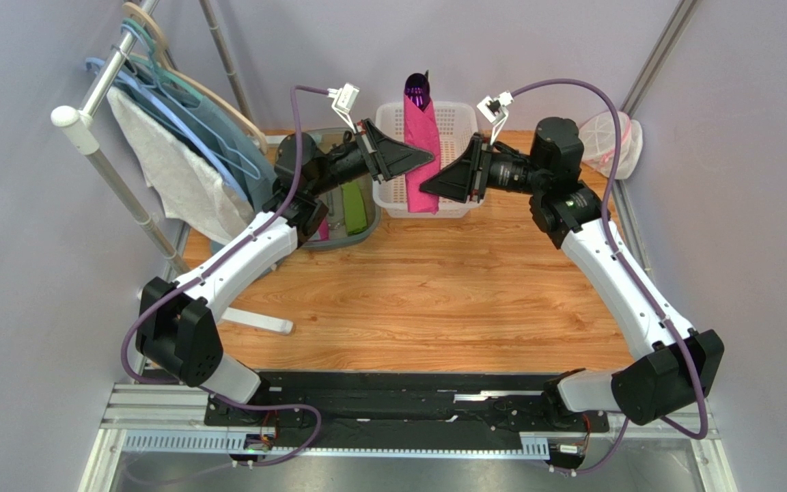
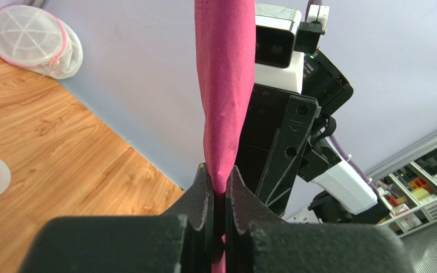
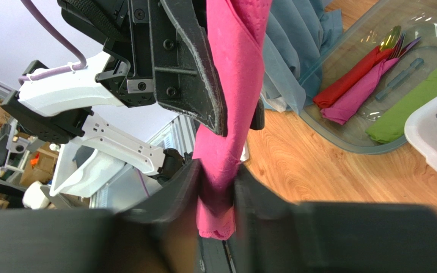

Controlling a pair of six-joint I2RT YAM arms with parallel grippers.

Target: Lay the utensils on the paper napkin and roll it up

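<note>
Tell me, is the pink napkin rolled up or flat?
Rolled up: the pink napkin is a narrow tube, pinched by the left claw and the right claw.

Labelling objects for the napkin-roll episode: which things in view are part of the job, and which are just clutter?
Job: rolled pink napkin; purple utensil tip at its top; left gripper; right gripper.
Clutter: white basket; clear tub; coloured rolls in it; hangers with cloth; mesh bag.

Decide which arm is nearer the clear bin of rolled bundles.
Left. The left arm crosses over the clear bin; the right arm lies beyond the white basket.
</note>
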